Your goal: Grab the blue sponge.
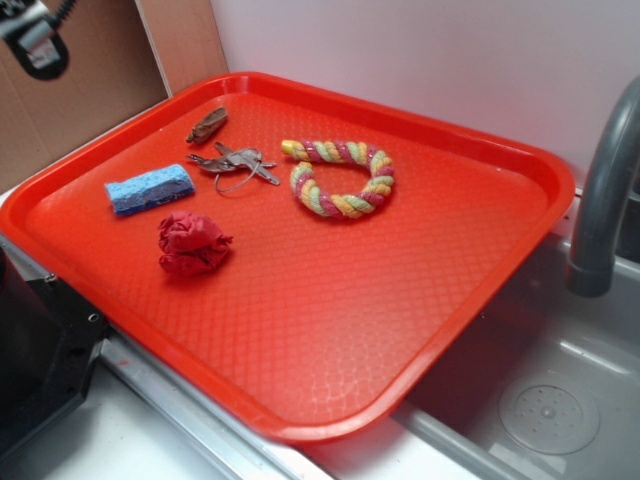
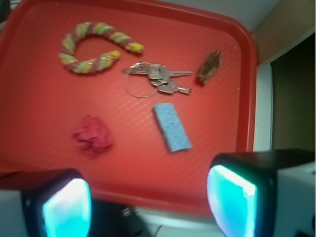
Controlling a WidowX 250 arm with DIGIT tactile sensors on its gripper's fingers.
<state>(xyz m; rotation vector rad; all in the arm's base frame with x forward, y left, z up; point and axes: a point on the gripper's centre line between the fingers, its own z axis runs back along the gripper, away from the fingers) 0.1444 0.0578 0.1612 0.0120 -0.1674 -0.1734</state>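
Note:
The blue sponge (image 1: 149,188) is a small light-blue porous block lying flat near the left rim of the red tray (image 1: 330,330). In the wrist view the sponge (image 2: 172,127) lies ahead of and slightly right of the gap between my fingers. My gripper (image 2: 148,202) is open and empty, high above the tray's near rim, well short of the sponge. Its two cyan-lit pads (image 2: 231,197) stand wide apart. In the exterior view only a bit of the arm shows at the top left corner.
A red cloth ball (image 1: 192,244) lies just in front of the sponge. A bunch of keys (image 1: 236,164), a small brown piece (image 1: 207,125) and a braided rope ring (image 1: 342,178) lie further back. A grey faucet (image 1: 606,190) and sink stand at the right.

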